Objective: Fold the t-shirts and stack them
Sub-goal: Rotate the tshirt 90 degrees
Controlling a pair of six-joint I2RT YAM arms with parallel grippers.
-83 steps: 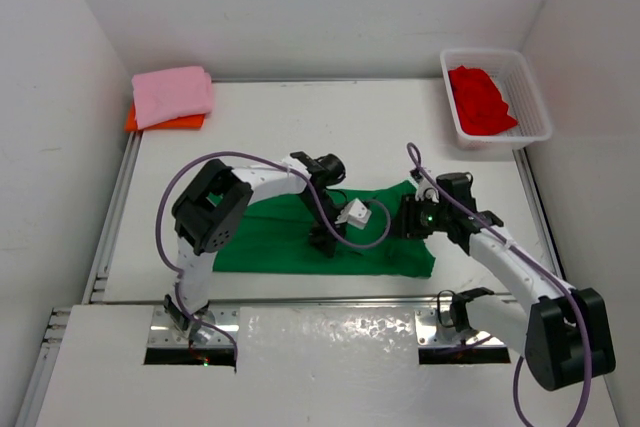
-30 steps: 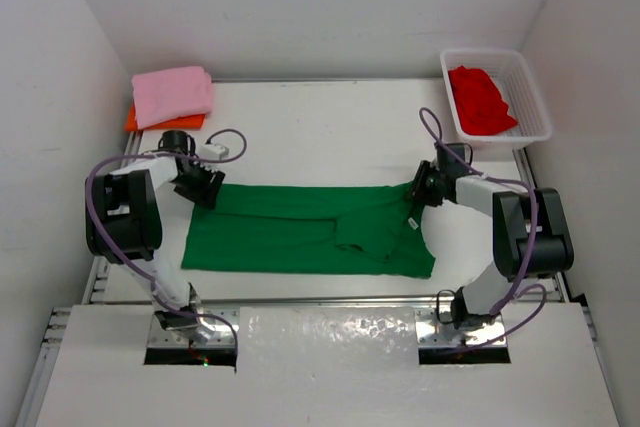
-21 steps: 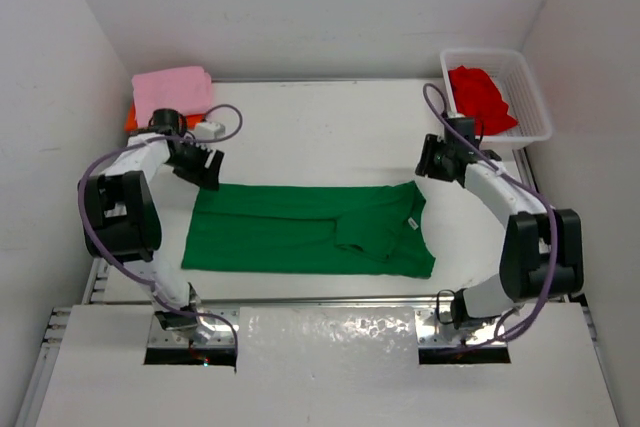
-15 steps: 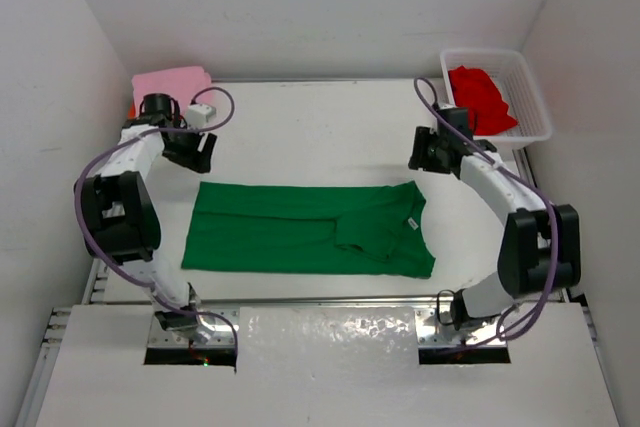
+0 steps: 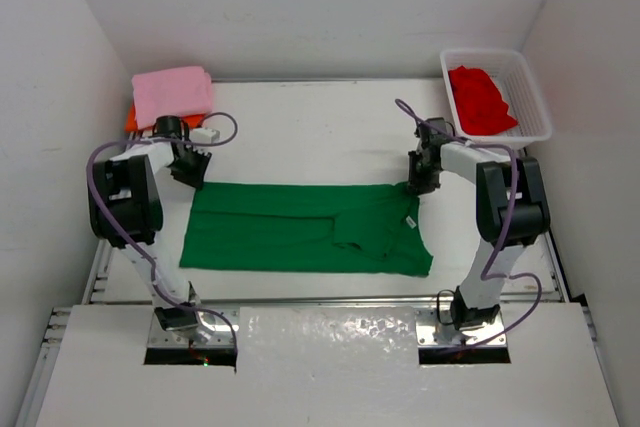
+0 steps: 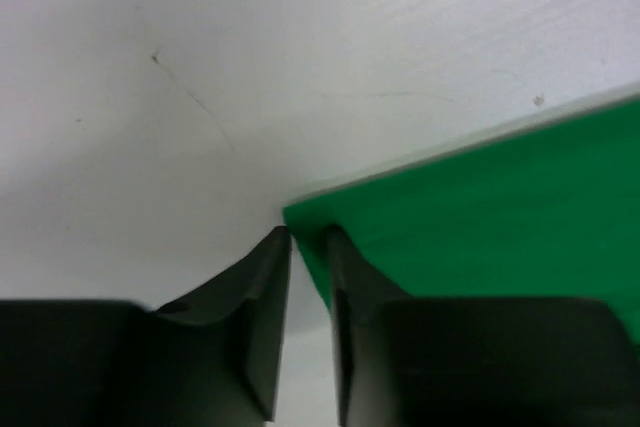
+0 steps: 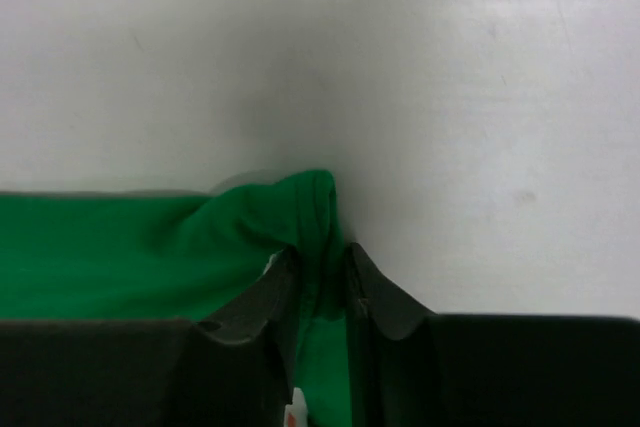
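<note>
Both grippers have come down since half a second ago: then they hung beyond the green t-shirt (image 5: pixel 290 232), toward the far side of the counter (image 5: pixel 320 127); now each sits on a far corner of it.

1. Left gripper (image 6: pixel 308 237): at the far left corner. The jaws stand narrow, and the corner's edge runs into the slit between them.
2. Right gripper (image 7: pixel 320 259): at the far right corner. The jaws are pinched on a bunched ridge of green fabric.
3. The green t-shirt lies flat as a long band across the middle of the counter, in the same place as before. Its far edge runs straight from one gripper to the other; its near edge lies close to the counter's near rim.

Open white surface shows beyond the far edge, between the stack at far left and the basket (image 5: pixel 545 122) at far right. The stack is the pink t-shirt (image 5: pixel 172 94), folded, on top of the orange t-shirt (image 5: pixel 183 123). The red t-shirt (image 5: pixel 480 97) lies crumpled in the basket, well apart from the right gripper.
</note>
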